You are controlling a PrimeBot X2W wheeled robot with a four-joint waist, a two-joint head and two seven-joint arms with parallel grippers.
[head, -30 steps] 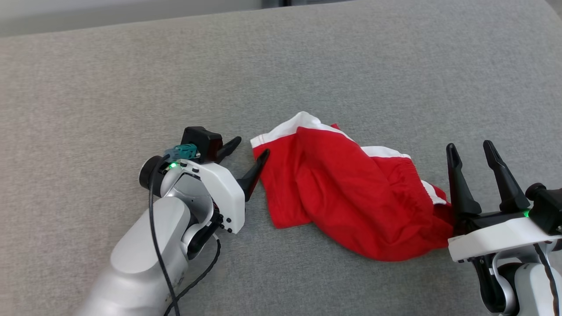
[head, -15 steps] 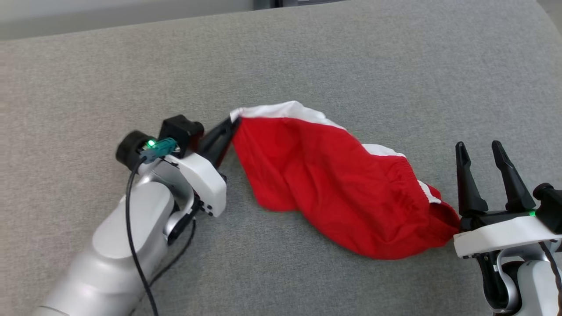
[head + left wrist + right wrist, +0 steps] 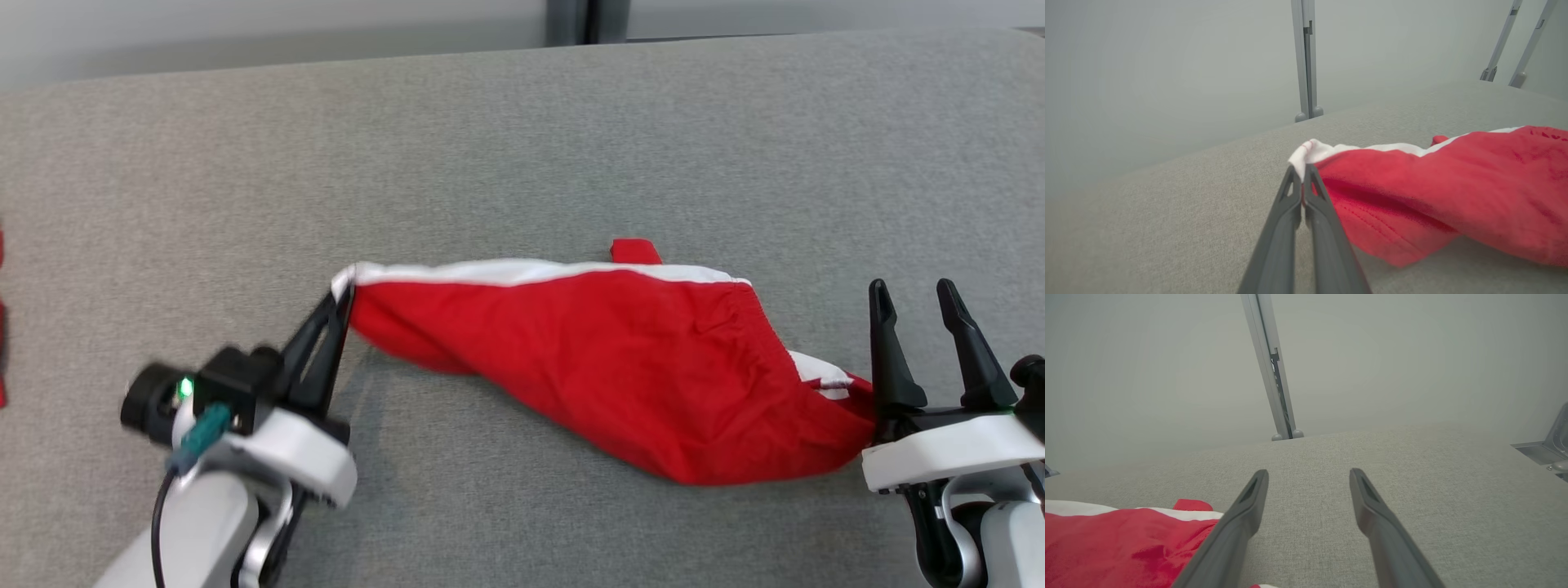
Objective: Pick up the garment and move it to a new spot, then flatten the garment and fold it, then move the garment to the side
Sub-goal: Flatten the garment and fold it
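You had the red garment drawn out across the grey fabric surface. Its long axis ran left to right in the head view and slanted toward you at the right end. A white band followed its far edge, with a small red tab sticking out past that band. The garment narrowed to a white-edged corner pointing left, and the wider, gathered end pointed right.

Your left gripper was pinched tight on that left corner. In the left wrist view the two fingers met with the white hem between their tips, and the corner looked slightly raised off the surface.

Your right gripper stood with its fingers spread wide and nothing between them. The garment's right end lay just beside the base of those fingers.
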